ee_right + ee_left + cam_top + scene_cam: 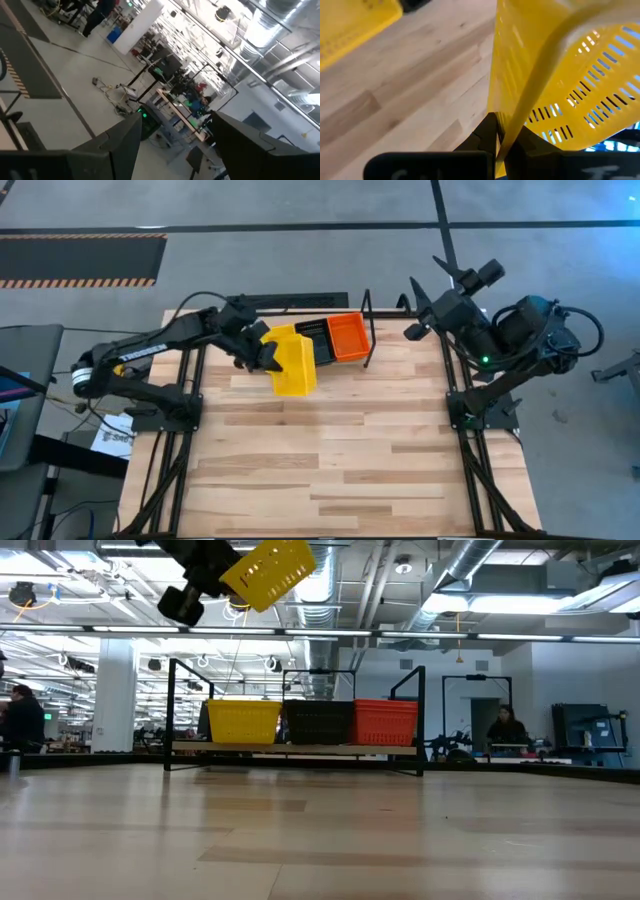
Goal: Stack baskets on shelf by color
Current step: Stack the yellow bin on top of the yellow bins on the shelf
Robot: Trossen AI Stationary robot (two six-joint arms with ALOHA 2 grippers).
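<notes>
Plank tabletop [330, 450] under bright workshop lighting, with desks and seated people far behind in the low view. Along the far edge, slightly left of centre, a shelf [300, 750] with black wire end loops. Already holding three colour groups side by side: yellow baskets [243, 722] on the left, black baskets [320, 722] in the middle, red-orange baskets [386, 722] on the right. Cannot tell how many trays in each stack.

Held high above the left end of the shelf, one more yellow basket [269, 571], tilted, its rim pinched between the closed fingers of the left gripper [503, 146]. From above, the same tray appears just near of the shelf's left end, overlapping it.

Parked off the far right corner of the table, well apart from the shelf, the right gripper [172, 135], jaws spread wide and holding nothing, aimed out at the room.

No loose baskets anywhere on the tabletop. Judged nearly finished: apparently only the carried yellow tray left, to be lowered level onto the yellow stack and released.
</notes>
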